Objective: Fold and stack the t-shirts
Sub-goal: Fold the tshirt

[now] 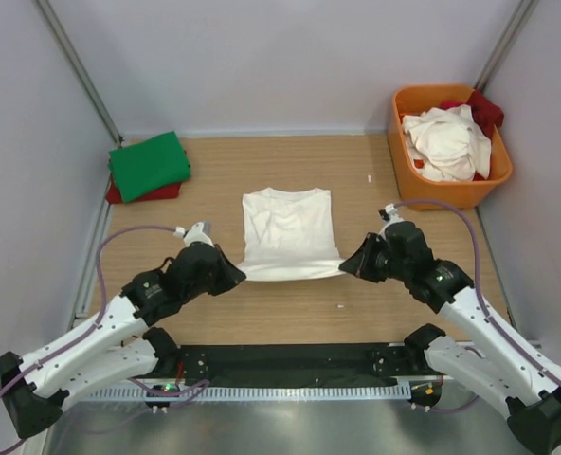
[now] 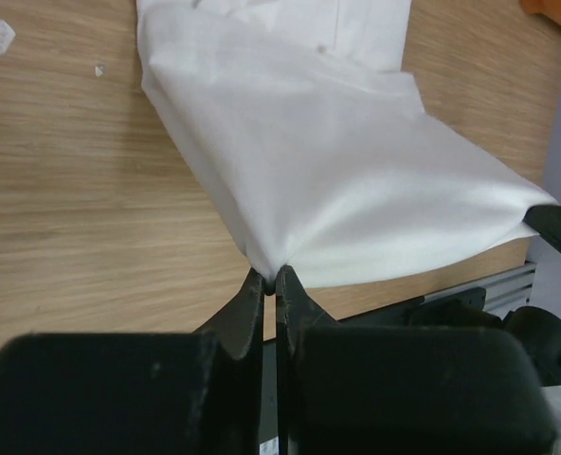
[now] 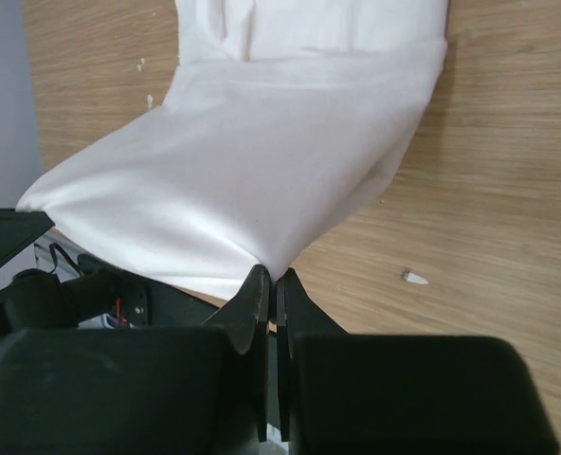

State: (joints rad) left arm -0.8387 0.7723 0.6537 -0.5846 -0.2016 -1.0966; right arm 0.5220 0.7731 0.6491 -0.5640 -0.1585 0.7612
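Left gripper [image 2: 269, 277] clamped on one hem corner of the white shirt [image 1: 288, 227]; right gripper [image 3: 272, 277] clamped on the other; hem lifted, stretched between them; rest lies ahead on table [image 1: 214, 318].

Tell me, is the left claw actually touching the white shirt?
Touching. The left wrist view shows the left gripper shut on a corner of the white t-shirt, cloth pinched between its fingertips.
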